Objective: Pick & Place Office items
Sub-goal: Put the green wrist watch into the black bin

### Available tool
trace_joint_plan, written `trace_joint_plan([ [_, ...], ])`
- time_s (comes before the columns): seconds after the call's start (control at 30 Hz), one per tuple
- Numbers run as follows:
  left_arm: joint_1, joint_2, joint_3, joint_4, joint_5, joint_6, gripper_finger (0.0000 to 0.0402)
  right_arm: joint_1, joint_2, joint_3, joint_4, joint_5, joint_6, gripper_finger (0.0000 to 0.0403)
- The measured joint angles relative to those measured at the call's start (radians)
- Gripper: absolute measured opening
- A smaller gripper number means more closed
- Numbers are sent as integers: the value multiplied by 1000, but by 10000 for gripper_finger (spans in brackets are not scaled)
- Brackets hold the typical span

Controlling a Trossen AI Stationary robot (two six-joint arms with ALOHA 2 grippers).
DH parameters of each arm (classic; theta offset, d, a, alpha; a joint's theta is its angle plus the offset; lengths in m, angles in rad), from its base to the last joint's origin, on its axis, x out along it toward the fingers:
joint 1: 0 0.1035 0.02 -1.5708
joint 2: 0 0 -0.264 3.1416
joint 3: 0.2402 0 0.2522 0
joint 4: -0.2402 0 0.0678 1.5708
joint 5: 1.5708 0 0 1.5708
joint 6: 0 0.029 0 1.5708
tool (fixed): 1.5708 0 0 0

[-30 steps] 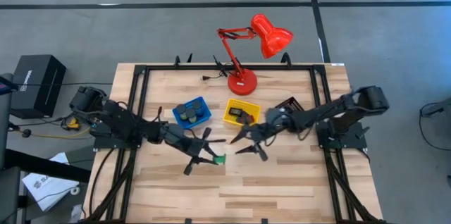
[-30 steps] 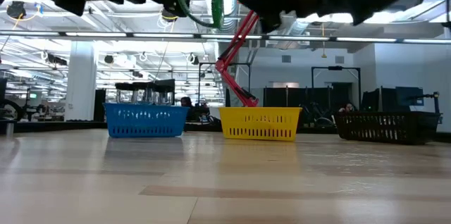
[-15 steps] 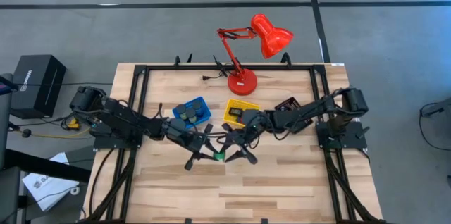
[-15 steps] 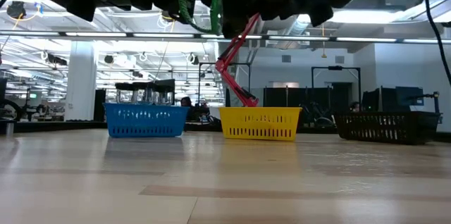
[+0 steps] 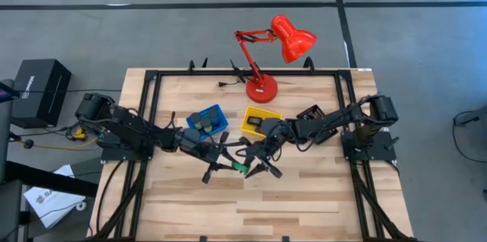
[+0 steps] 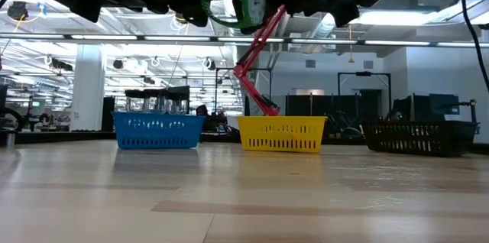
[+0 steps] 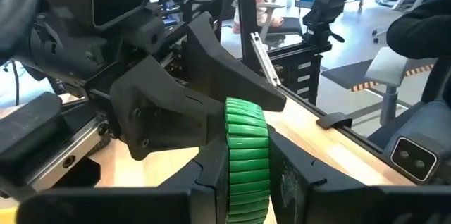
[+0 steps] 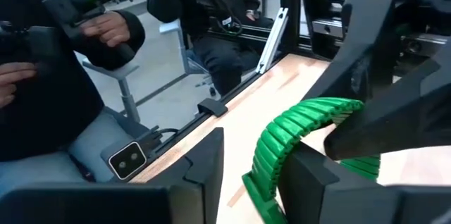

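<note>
Green watch [image 5: 239, 167] hangs above the table's middle, pinched in the left gripper [image 5: 225, 164]; the right gripper [image 5: 257, 163] meets it from the other side, fingers spread around the watch's ribbed strap [image 8: 296, 134], contact not discernible. Blue tray [image 5: 207, 121] holds clear jars with dark lids. Yellow tray [image 5: 260, 121] holds a dark item. Black basket [image 5: 310, 113] lies partly under the right arm, contents hidden.

Green watch with ribbed strap [image 5: 239, 167] held aloft mid-table, 6 o'clock of yellow tray; dark items in trays.
</note>
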Motion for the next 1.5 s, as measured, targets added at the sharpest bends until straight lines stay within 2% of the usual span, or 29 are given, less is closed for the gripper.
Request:
trace_joint_plan([
  [0.2, -8, 0, 0, 1, -6, -2, 70, 1, 0, 0, -1, 44, 34, 86],
  [0.53, -7, 0, 0, 3, -11, -2, 95, -21, 0, 0, -1, 48, 98, 41],
  [0.7, -6, 0, 0, 2, -92, -79, 114, -23, 0, -1, -1, 48, 98, 9],
  [0.8, -7, 0, -1, 0, -142, -99, 131, -23, 0, -1, -1, 48, 98, 11],
  [0.93, -7, 0, -1, 3, -155, -100, 157, -23, 0, -1, -1, 52, 104, 21],
  [1.17, -6, 0, -1, 1, -183, -100, 198, -32, -4, -1, -46, 97, 149, 9],
  [1.3, -6, 0, -1, 6, -247, -100, 212, -47, -33, -2, -88, 97, 145, 18],
  [1.5, -6, 0, 0, 3, -331, -99, 219, -67, -75, -3, -138, 106, 134, 6],
])
